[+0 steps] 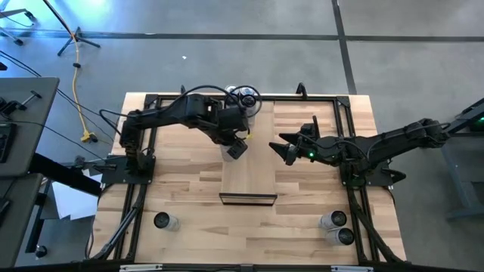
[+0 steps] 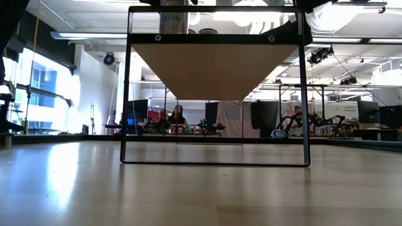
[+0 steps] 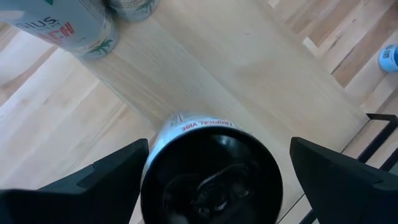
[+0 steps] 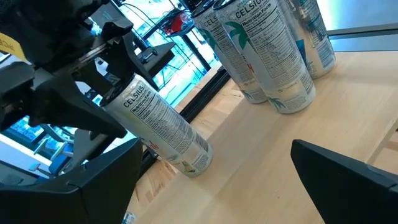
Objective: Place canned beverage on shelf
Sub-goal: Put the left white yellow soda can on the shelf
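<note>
I see the butcher-block table (image 1: 181, 204) in a workshop; the Celsius can (image 4: 163, 126) stands upright on the shelf (image 1: 248, 170), between the left gripper's (image 1: 236, 143) spread fingers; the right gripper (image 1: 286, 147) is open.

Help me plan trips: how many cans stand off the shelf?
3: left can alone, high view's lower left; two right cans together, lower right. Arms may hide more.

In the low view the can (image 2: 173, 20) on the shelf (image 2: 213, 69) is cut off by the top edge; the distant seated person (image 2: 177, 117) is too small to make out.
</note>
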Controlling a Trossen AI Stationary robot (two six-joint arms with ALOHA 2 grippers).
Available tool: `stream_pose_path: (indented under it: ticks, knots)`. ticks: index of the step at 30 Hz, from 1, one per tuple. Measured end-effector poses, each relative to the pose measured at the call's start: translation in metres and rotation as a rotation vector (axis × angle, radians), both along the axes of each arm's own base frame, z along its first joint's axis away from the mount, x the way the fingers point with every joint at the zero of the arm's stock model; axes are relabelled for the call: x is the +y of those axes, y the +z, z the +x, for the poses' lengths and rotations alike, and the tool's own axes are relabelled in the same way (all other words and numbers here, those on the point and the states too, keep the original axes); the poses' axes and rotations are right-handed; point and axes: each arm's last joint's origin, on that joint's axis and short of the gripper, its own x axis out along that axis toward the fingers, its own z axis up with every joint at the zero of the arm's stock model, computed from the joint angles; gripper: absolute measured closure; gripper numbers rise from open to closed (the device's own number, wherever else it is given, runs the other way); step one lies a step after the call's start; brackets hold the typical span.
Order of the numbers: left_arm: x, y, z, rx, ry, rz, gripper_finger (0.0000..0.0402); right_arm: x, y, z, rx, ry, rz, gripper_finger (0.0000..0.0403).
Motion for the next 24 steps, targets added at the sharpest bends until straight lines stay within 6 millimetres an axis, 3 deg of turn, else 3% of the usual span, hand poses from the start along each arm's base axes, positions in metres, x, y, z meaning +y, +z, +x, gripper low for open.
stream_pose_path:
  ticks: [4,15,24]
  knots:
    - [-0.0001,0.0009,-0.0008,-0.003,0.004,-0.003,0.0058,0.0000,0.0000,0.0000,0.000,0.000,0.000,0.0006]
    - [-0.0012,0.0010,-0.0006,-0.006,-0.015,-0.037,0.0178,0.0000,0.0000,0.0000,0.000,0.000,0.000,0.0006]
    - [-0.0012,0.0011,-0.0007,-0.005,-0.024,-0.033,0.0178,0.0000,0.0000,0.0000,-0.003,-0.002,0.006,0.0006]
